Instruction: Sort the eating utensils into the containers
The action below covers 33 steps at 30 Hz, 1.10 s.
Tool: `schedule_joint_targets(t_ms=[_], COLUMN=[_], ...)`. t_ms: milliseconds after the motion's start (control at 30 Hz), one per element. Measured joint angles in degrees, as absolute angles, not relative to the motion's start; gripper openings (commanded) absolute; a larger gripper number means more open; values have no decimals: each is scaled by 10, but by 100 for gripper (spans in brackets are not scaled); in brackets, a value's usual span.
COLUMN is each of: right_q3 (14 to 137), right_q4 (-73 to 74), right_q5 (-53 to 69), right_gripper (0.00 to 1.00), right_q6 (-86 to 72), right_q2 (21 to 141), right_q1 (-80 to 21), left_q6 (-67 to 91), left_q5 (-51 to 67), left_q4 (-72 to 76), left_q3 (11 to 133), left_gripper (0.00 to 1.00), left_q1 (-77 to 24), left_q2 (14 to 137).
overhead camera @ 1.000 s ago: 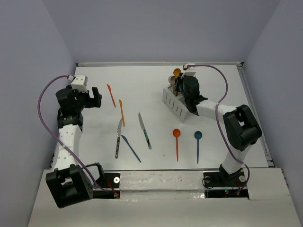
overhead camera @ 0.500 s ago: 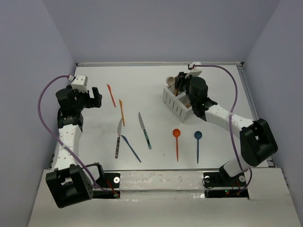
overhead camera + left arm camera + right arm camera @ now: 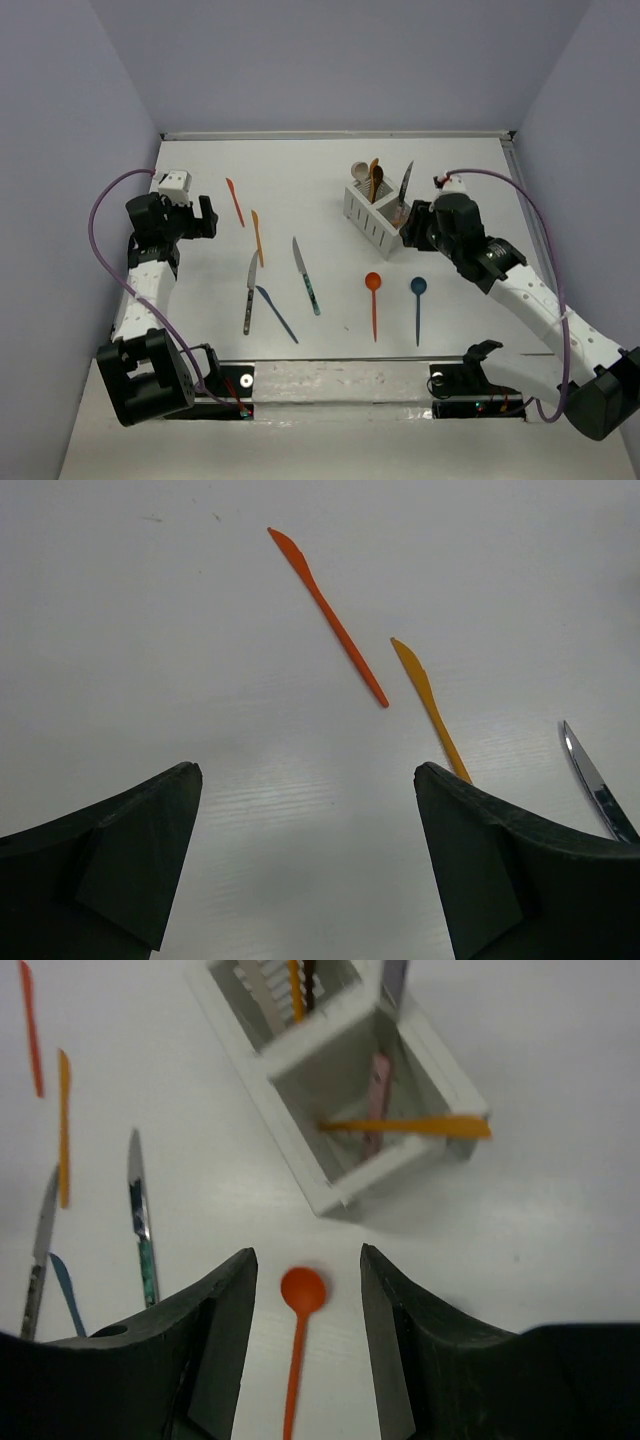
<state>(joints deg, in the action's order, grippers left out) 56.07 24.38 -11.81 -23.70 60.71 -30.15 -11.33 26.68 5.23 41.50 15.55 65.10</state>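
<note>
Both stand open and empty: left gripper [image 3: 307,772] near a red-orange knife [image 3: 328,618], right gripper [image 3: 307,1253] beside the white caddy [image 3: 320,1040].

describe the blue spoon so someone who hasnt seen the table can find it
Find the white caddy toward the back right of the table. In front of it two spoons lie side by side, bowls toward the caddy. The blue spoon is the one nearer the right arm, beside the orange spoon; the other blue piece is a slim knife.

Matt white table [image 3: 320,190]; knife [image 3: 141,1218] blade shiny metal; orange spoon [image 3: 302,1290] smooth plastic
</note>
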Motion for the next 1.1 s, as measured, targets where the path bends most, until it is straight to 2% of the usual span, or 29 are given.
schedule_joint_targets(t_ms=[133,267,400,600,700,733,800,1100], right_q3=[449,382,375,377,385,390,401,390], right_q4=[326,374,378,353,356,357,359,361], right_q5=[-126,-126,-123,-110,-106,-104,-106,-97], right_gripper=[57,59,58,51,35,17,1,0], right_q6=[-302,-368,-400,-425,-427,-428,-422,-433], right_q2=[569,598,665,755,769,776,792,754], right_q1=[-302,-302,-302,-302,-302,-302,-305,-319], left_q6=[-115,-115,-115,-116,-116,-116,-116,-116], left_q5=[263,261,260,260,260,260,260,260], left_q4=[58,71,83,84,86,86,87,88], left_q3=[401,397,393,390,390,390,390,390], left_gripper=[99,99,99,99,99,99,99,99], left_q1=[159,161,162,162,163,163,163,163], left_q2=[657,657,656,656,656,656,656,648])
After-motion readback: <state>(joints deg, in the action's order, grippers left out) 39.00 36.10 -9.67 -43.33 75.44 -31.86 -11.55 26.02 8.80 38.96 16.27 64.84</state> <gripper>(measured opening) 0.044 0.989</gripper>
